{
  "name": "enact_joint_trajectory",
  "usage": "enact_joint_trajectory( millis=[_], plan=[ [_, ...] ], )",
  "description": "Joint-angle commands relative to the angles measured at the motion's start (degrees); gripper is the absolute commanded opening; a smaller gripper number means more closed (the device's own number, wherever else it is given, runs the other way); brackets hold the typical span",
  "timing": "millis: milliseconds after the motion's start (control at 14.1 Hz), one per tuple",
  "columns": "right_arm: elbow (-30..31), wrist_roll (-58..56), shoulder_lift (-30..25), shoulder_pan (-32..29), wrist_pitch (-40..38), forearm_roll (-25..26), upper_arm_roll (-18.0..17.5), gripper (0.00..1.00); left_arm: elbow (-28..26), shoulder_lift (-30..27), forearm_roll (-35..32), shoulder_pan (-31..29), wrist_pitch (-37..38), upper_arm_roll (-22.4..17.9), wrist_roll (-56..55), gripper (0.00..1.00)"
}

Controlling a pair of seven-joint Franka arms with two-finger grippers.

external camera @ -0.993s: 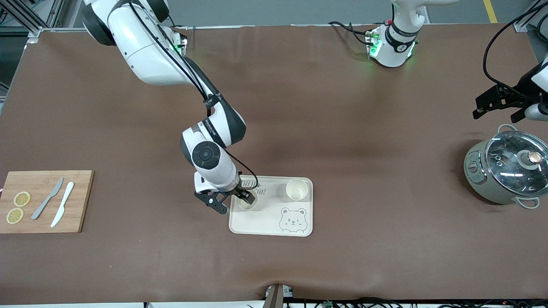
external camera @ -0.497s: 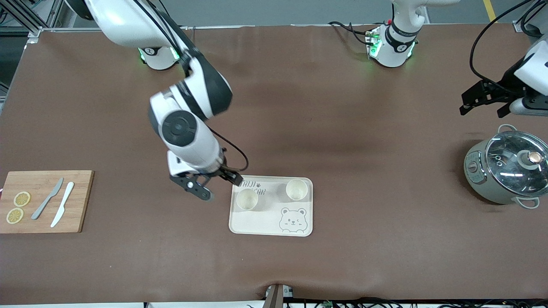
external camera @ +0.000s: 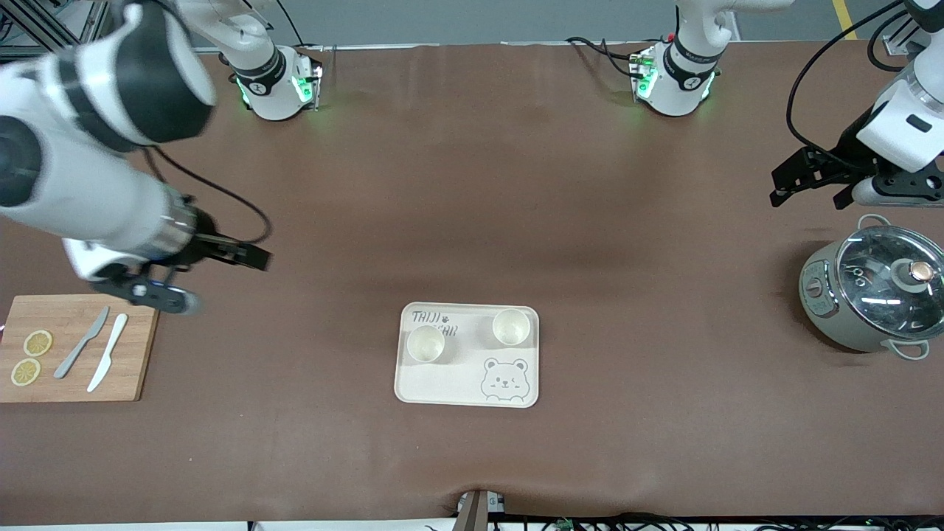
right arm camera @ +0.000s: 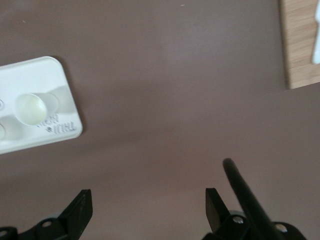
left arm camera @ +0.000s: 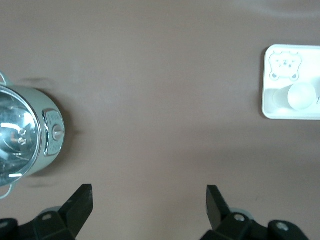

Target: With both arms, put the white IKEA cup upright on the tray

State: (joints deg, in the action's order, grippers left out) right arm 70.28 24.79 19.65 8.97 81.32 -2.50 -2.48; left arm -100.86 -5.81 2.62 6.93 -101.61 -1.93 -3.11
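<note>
The cream tray (external camera: pixel 468 358) with a bear face lies mid-table. Two white cups stand upright on it, one (external camera: pixel 425 344) by the lettering toward the right arm's end, the other (external camera: pixel 511 327) toward the left arm's end. My right gripper (external camera: pixel 214 279) is open and empty, up over bare table beside the cutting board; its wrist view shows the tray (right arm camera: pixel 55 75) and the cup by the lettering (right arm camera: pixel 32 107) past the gripper (right arm camera: pixel 148 202). My left gripper (external camera: pixel 811 188) is open and empty above the table by the pot; its wrist view (left arm camera: pixel 148 200) shows the tray (left arm camera: pixel 272 107) and a cup (left arm camera: pixel 301 96).
A wooden cutting board (external camera: pixel 74 346) with two knives and lemon slices lies at the right arm's end, also in the right wrist view (right arm camera: pixel 300 45). A grey-green pot (external camera: pixel 870 295) with a glass lid stands at the left arm's end, also in the left wrist view (left arm camera: pixel 22 132).
My right gripper let go of the cup by the lettering, rose and swung away from the tray to beside the cutting board. My left gripper drifted slightly toward the table's middle.
</note>
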Motion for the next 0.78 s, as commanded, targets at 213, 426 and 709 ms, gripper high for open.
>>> enact_joint_trajectory(
  millis=[213, 426, 709],
  plan=[
    [2.84, -18.53, -5.41, -11.77, -3.45, 1.71, -0.77, 1.00, -0.30, 0.62, -1.47, -0.42, -1.66, -0.09, -0.58, 1.00],
    [3.55, -21.01, -5.41, -14.76, -1.87, 3.55, -0.86, 1.00, -0.48, 1.06, -2.35, -0.60, -1.66, -0.18, 0.13, 1.00],
    [12.23, -24.00, -9.36, -16.09, 6.56, 3.55, -0.86, 1.00, -0.22, 1.41, -2.62, -0.69, -1.74, -0.18, 0.21, 1.00]
  ],
)
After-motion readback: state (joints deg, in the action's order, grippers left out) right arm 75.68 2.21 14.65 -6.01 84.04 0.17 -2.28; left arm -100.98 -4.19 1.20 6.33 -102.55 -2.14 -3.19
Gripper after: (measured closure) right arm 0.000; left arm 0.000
